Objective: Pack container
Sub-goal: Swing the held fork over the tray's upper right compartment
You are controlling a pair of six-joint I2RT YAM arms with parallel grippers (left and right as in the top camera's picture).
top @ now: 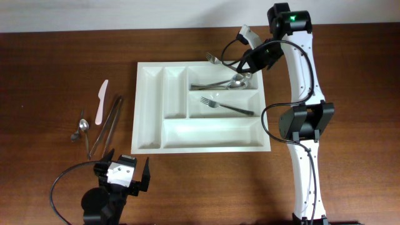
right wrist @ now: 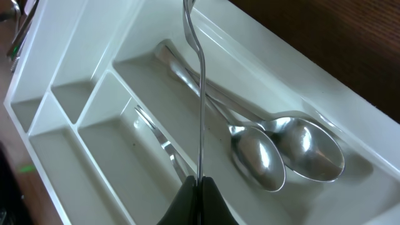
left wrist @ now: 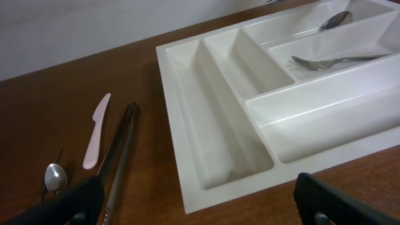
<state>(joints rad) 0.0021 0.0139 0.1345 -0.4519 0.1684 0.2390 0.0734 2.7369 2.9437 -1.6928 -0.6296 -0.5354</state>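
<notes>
The white container (top: 212,150) lies in the middle of the table, also in the left wrist view (left wrist: 216,195) and the right wrist view (right wrist: 281,56). My right gripper (top: 240,64) (right wrist: 200,184) hangs over its far right compartment, shut on the thin handle of a metal fork (top: 215,60) (right wrist: 200,94). The fork's head points away to the upper left. Two spoons (top: 237,81) (right wrist: 259,156) lie in that compartment. Another fork (top: 228,106) (left wrist: 331,61) lies in the compartment below it. My left gripper (top: 125,178) (left wrist: 200,209) is open at the near left, just off the container's corner, holding nothing.
Left of the container lie a pink plastic knife (top: 102,100) (left wrist: 97,131), metal tongs (top: 106,125) (left wrist: 119,156) and a small spoon (top: 82,127) (left wrist: 55,178). The right arm's cables loop beside the container's right edge.
</notes>
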